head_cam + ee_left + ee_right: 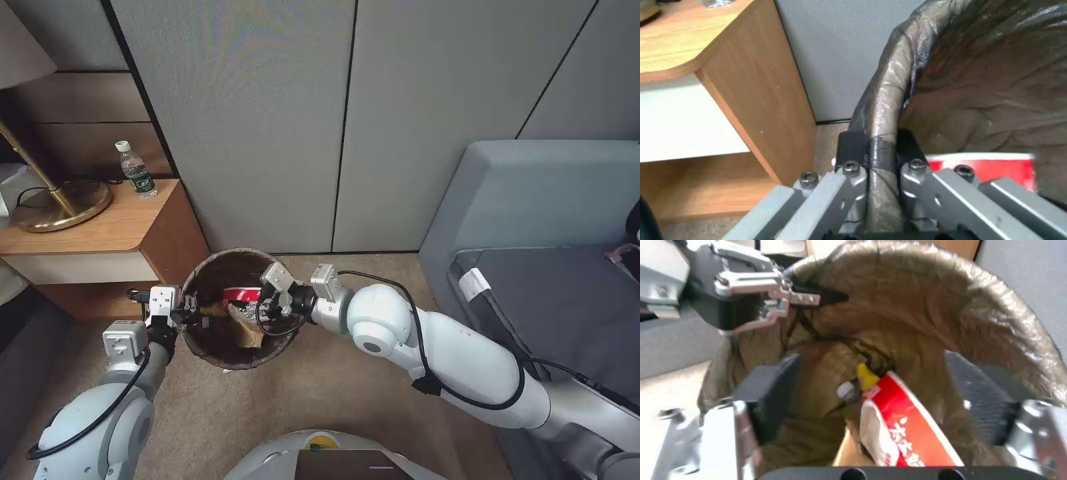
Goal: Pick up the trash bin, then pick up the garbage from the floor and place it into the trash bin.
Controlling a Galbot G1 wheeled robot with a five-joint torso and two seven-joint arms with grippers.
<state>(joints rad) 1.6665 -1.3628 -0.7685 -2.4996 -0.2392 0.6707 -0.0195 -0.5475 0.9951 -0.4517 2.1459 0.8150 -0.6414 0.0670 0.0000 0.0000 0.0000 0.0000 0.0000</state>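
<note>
The trash bin (227, 254), lined with a dark brown bag, is held just above the carpet in front of me. My left gripper (191, 311) is shut on its near-left rim; in the left wrist view the rim (890, 100) runs between the black pads (851, 146). My right gripper (264, 311) hangs open over the bin's mouth, its fingers (769, 396) spread wide with nothing between them. Garbage lies inside the bin: a red-and-white packet (907, 430), a yellow wrapper (866, 376) and a brown paper bag (251, 331).
A wooden nightstand (100, 230) stands just left of the bin, carrying a clear bottle (137, 171) and a brass lamp base (61, 207). Grey wall panels (280, 133) close the back. A grey sofa (533, 200) fills the right. Bare carpet (313, 400) lies in front.
</note>
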